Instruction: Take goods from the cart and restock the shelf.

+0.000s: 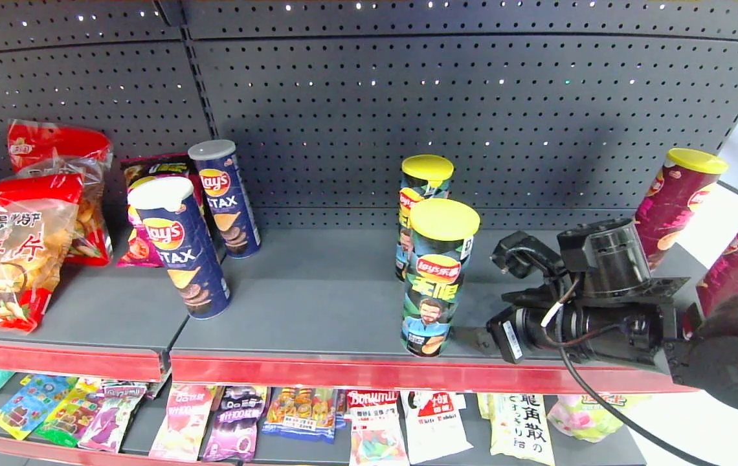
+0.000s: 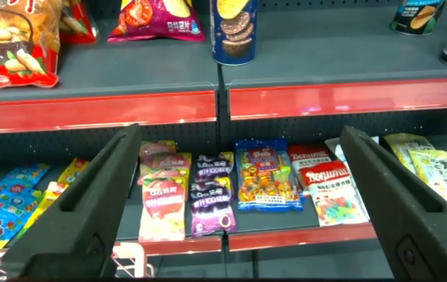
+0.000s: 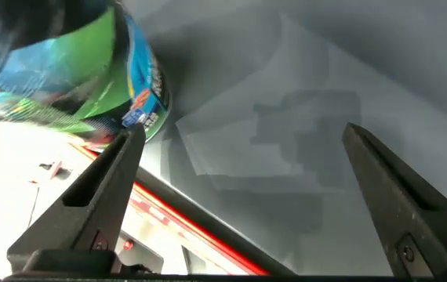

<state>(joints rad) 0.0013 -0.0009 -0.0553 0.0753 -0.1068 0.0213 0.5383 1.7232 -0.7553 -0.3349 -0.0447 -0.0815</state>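
Top shelf (image 1: 317,285): grey deck with a red front lip and a pegboard back (image 1: 472,97). Lower shelf (image 2: 302,239) is lined with small candy bags (image 1: 304,414).

My right arm (image 1: 602,304) lies low over the right end of the top deck, pointing left. Far left are two red snack bags (image 1: 16,252), one behind the other, with a purple chip bag (image 1: 149,213) further back.

Two blue cans (image 1: 181,249) stand left of centre, two green cans mid-shelf and two magenta cans (image 1: 676,194) at the right end, all upright.

The near green can (image 1: 439,278) stands at the front lip, the other (image 1: 422,194) right behind it.

Right pincer (image 3: 239,133): jaws spread wide, only bare deck between them. The near green can's base sits just beside one finger (image 3: 121,168); can't tell if they touch.

Left pincer (image 2: 243,133): jaws apart and empty, out in front of the shelves, facing the candy bags.
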